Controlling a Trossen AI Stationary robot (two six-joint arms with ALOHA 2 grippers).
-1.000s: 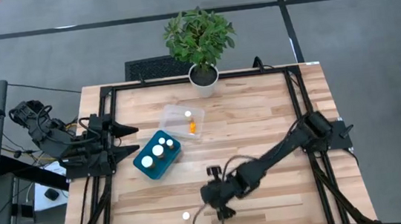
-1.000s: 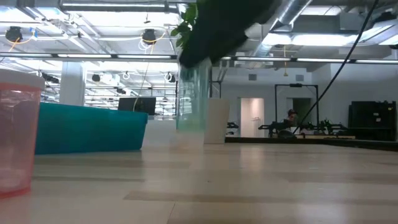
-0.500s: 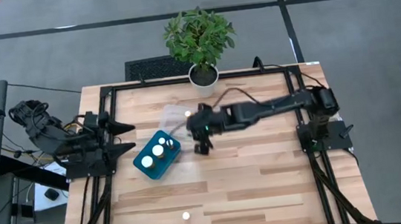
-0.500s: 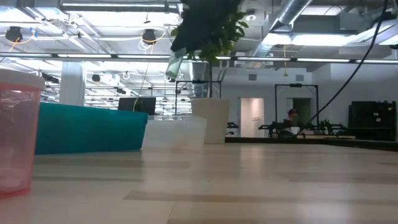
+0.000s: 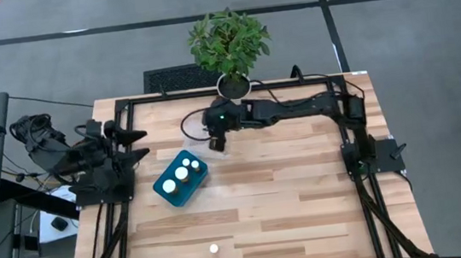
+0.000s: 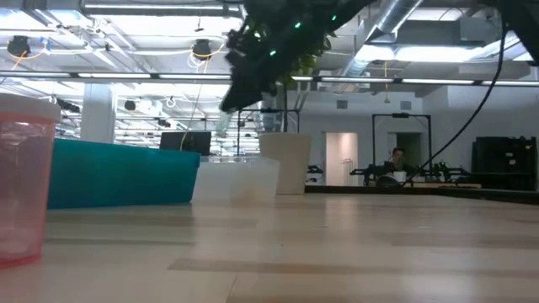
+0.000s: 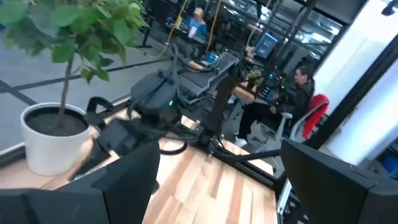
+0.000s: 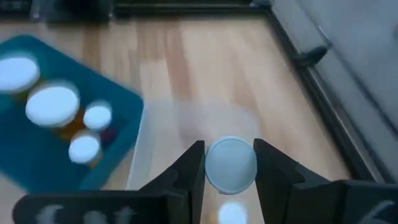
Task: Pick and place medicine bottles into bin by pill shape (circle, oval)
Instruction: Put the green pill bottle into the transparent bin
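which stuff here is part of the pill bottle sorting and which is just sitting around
Part of the job:
- teal bin holding white-capped bottles
- clear bin
- lone bottle near the table's front edge
- bottle gripped in the right end effector above the clear bin

Just sitting around:
- potted plant
- left end effector, open, idle at the table's left edge

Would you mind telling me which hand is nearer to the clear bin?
The right hand is nearer, directly over the clear bin with a bottle in its grip. The left hand waits, open, at the table's left edge.

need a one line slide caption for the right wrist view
Right gripper holds a white-capped medicine bottle above the clear plastic bin, beside the teal bin of bottles.
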